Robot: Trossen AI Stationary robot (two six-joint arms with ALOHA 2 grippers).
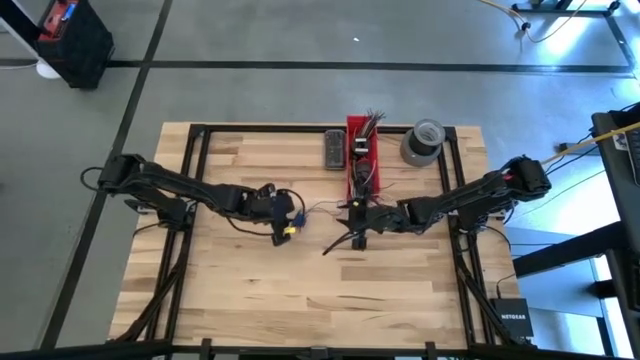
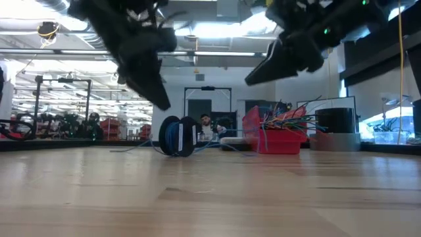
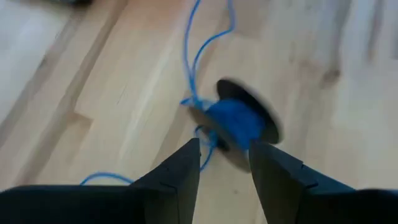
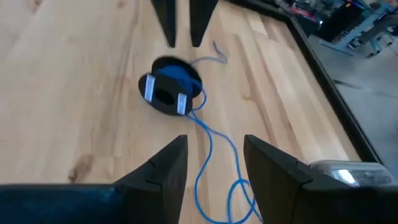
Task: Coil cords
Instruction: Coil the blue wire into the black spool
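We see both arms reaching in from the sides toward the middle of the wooden surface point(image 1: 250, 290), each stretched low and nearly level. The left gripper point(image 3: 224, 163) hangs just above a black spool point(image 3: 249, 121) wound with blue cord point(image 3: 233, 121); its jaws stand apart with nothing between them, pointing down at the spool. The right gripper point(image 4: 214, 158) is raised off the surface and angled toward the same spool point(image 4: 168, 93) from the other side, its jaws likewise spread and empty. In the low view we find both grippers lifted clear, the spool point(image 2: 177, 136) standing on edge on the surface between them.

The cord's loose end trails off the spool in thin blue loops point(image 4: 208, 155) across the surface toward the right arm, lying slack. Behind the spool sits a red bin point(image 1: 362, 150) holding a bunch of short coloured wires point(image 2: 289, 118), with a grey tape roll point(image 1: 422, 141) just beside it and a dark flat device point(image 1: 334, 148) on its other side.
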